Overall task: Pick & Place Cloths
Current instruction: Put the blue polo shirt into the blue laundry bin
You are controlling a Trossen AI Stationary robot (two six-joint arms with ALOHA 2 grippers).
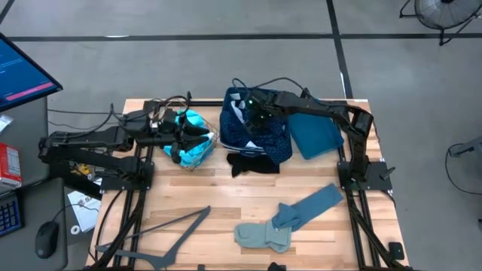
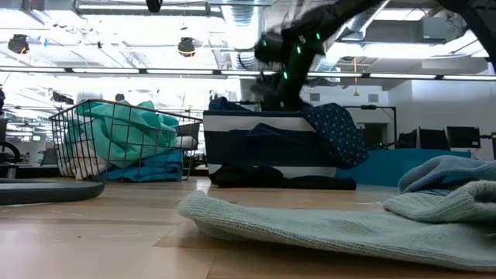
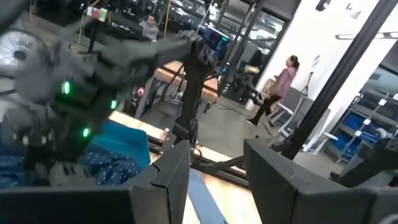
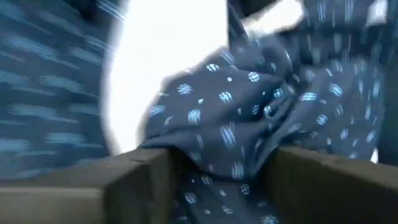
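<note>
A dark blue bin (image 1: 226,124) stands at the table's far middle, and a navy dotted cloth (image 1: 263,135) fills it and drapes over its right wall (image 2: 337,132). My right gripper (image 1: 245,102) reaches from the right to the bin's far left corner and is opening over that cloth. A brown wire basket (image 2: 116,139) left of the bin holds a turquoise cloth (image 2: 128,128). My left gripper (image 1: 207,138) hovers open over the basket, its fingers empty (image 3: 217,180). A black cloth (image 1: 252,163) lies against the bin's near side. My right gripper (image 4: 217,180) has a bunched fold of the navy dotted cloth (image 4: 230,124) between its two fingers (image 4: 137,174), coming at it from above the bin. The view is blurred, so the layers cannot be counted. The rest of the cloth lies in the bin and over its wall.
A teal plastic bin stands right of the bin. Near the front edge lie a grey-green cloth (image 1: 260,235) and a blue-grey one (image 1: 316,202). A dark triangular frame (image 1: 166,233) lies at the near left. A person (image 3: 283,81) walks in the room beyond.
</note>
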